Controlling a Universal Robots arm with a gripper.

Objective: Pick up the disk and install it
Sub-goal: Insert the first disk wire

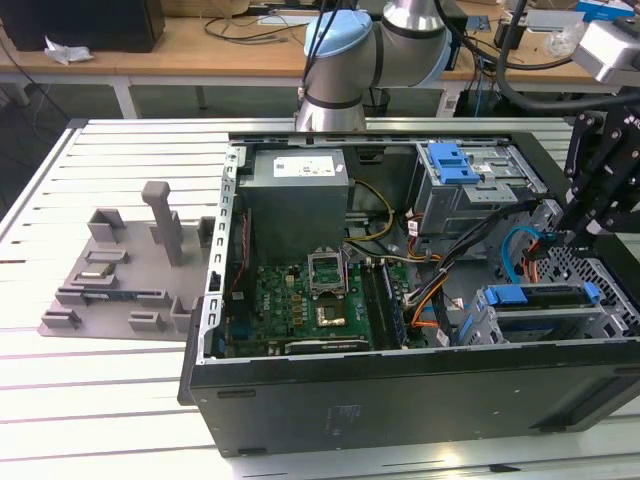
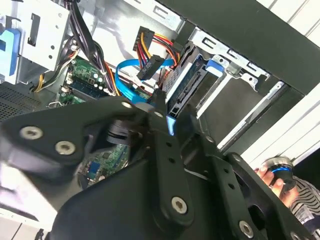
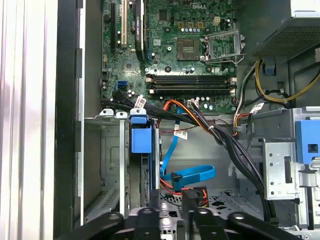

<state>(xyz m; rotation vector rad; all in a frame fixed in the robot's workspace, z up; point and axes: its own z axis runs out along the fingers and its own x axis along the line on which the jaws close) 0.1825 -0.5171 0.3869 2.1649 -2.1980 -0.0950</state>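
One disk (image 1: 540, 305), a flat silver drive in its blue plastic carrier, already sits in the metal bay (image 1: 520, 325) at the front corner of the black computer case (image 1: 400, 390). The hand (image 1: 580, 235) hangs beside it, over the cable connectors; I cannot tell if its fingers are spread. Judging so, seating is nearly done. A blue ribbon cable (image 3: 192, 175) curls near.

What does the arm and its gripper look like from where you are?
The arm has silver tube sections and pale blue joint caps. The gripper is matte black, built of flat bar linkages joined with silver screws, as both wrist views show. Dark cables run past the arm's upper joint.
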